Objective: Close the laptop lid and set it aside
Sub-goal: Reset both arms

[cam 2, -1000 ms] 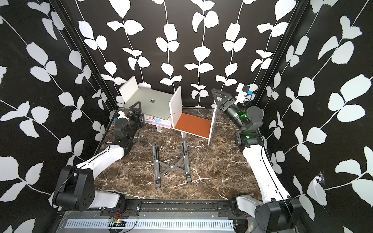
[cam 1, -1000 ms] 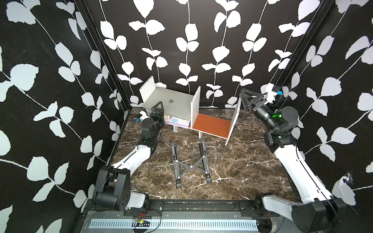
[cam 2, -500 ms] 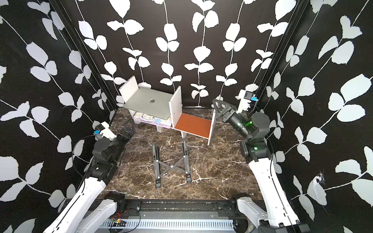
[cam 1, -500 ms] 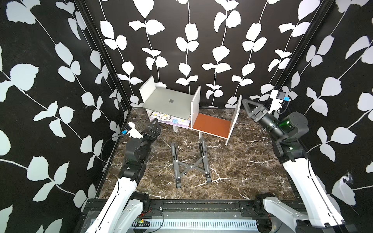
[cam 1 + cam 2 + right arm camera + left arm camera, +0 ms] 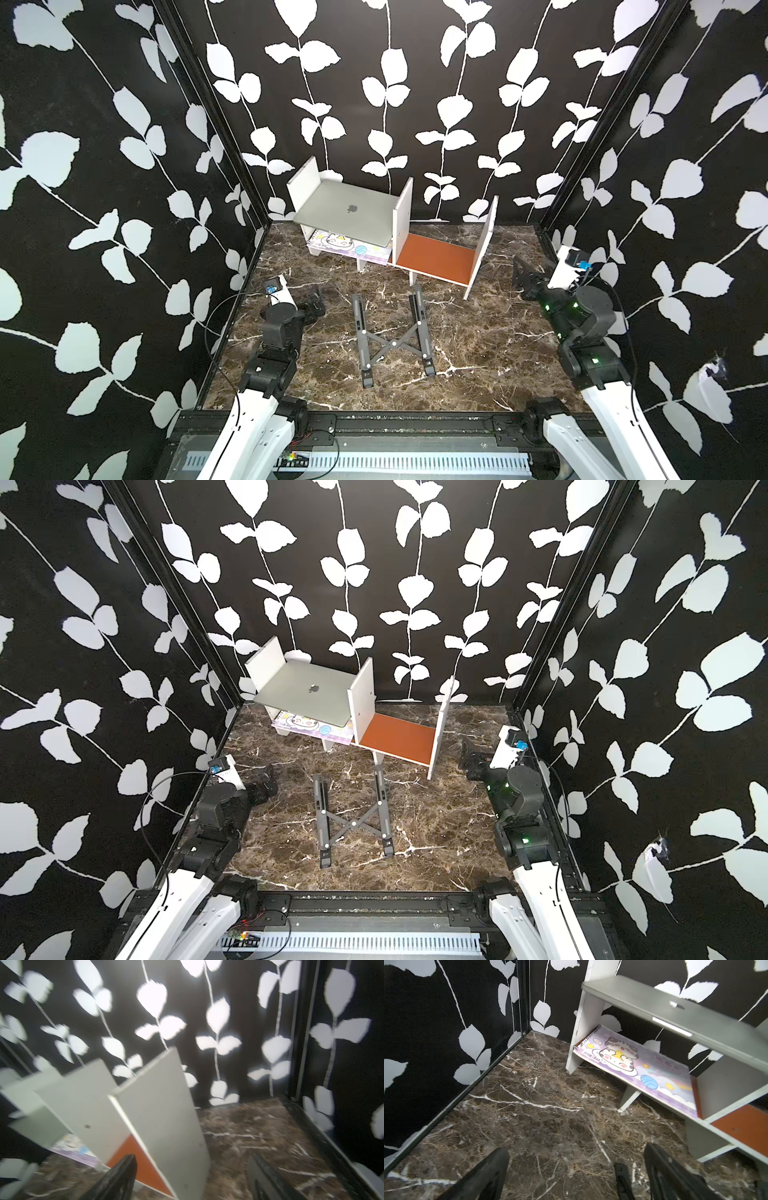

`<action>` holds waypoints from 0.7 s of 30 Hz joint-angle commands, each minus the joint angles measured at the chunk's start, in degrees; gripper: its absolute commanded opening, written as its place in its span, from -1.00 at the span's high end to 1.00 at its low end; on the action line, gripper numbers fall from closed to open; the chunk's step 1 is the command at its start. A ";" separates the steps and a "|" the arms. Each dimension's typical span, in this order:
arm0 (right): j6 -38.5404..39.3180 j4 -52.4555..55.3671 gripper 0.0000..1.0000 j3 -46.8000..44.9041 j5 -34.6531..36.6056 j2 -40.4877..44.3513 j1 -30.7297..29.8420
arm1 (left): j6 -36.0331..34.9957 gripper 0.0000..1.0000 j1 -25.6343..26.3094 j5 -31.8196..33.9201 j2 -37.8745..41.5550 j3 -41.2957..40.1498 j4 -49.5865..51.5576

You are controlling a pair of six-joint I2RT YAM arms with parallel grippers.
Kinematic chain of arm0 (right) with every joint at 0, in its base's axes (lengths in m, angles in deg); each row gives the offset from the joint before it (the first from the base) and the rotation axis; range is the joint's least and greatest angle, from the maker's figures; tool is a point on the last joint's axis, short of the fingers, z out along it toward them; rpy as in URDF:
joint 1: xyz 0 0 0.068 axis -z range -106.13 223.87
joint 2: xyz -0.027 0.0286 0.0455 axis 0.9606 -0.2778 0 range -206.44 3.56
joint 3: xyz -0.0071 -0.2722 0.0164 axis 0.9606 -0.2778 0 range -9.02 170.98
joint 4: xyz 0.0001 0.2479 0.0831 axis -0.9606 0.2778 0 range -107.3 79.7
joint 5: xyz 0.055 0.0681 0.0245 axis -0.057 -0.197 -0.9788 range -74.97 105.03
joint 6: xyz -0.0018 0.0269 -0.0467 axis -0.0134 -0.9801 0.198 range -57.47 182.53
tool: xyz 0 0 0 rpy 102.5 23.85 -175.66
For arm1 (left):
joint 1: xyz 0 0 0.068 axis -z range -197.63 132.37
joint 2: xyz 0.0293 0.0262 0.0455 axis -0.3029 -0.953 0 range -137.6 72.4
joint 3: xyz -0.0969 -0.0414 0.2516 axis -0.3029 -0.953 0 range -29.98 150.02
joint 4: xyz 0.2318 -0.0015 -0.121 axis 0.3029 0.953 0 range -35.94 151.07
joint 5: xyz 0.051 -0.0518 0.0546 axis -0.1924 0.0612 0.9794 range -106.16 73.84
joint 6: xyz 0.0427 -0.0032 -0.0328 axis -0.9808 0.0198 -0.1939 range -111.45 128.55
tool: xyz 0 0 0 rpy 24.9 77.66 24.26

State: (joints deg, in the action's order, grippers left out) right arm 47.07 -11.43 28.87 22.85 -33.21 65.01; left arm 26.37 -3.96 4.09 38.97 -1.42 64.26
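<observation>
The slim silver-grey aluminium laptop (image 5: 347, 218), its lid (image 5: 305, 696) shut, lay flat in the white panel shelf unit (image 5: 402, 216), above the pastel cartoon spiral notebook (image 5: 345, 245) and well ahead of the left gripper (image 5: 576, 1147). Left gripper and right gripper (image 5: 191, 1156) were both spread and empty.

The dark marble desk (image 5: 478, 353) carries a white shelf unit (image 5: 401, 216) at the back and a black folding stand (image 5: 390, 340) at its middle. In the unit's left bay a notebook (image 5: 340, 245) lies flat, with the closed laptop (image 5: 349, 214) above it.
</observation>
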 commanded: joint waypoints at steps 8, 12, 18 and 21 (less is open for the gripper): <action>5.84 -8.72 -0.94 -10.81 15.26 -7.28 4.14 | -15.86 -0.97 -0.22 8.55 -2.11 2.54 3.23; 4.89 -16.33 -0.98 -13.80 14.82 -13.73 6.30 | -18.14 -0.97 -0.23 9.60 -1.61 2.19 3.89; 5.63 -31.00 -0.99 -17.65 11.99 -26.12 7.28 | -19.09 -0.97 -0.19 9.12 -1.45 2.33 4.38; 7.42 -41.89 -0.99 -19.12 11.74 -34.26 7.45 | -19.39 -0.97 -0.21 8.37 -1.75 2.73 5.04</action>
State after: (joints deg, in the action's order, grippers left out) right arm 52.53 -38.16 10.75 35.26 -62.83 72.15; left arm 8.38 -3.96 12.40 37.09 -0.75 67.87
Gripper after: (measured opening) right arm 0.996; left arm 0.987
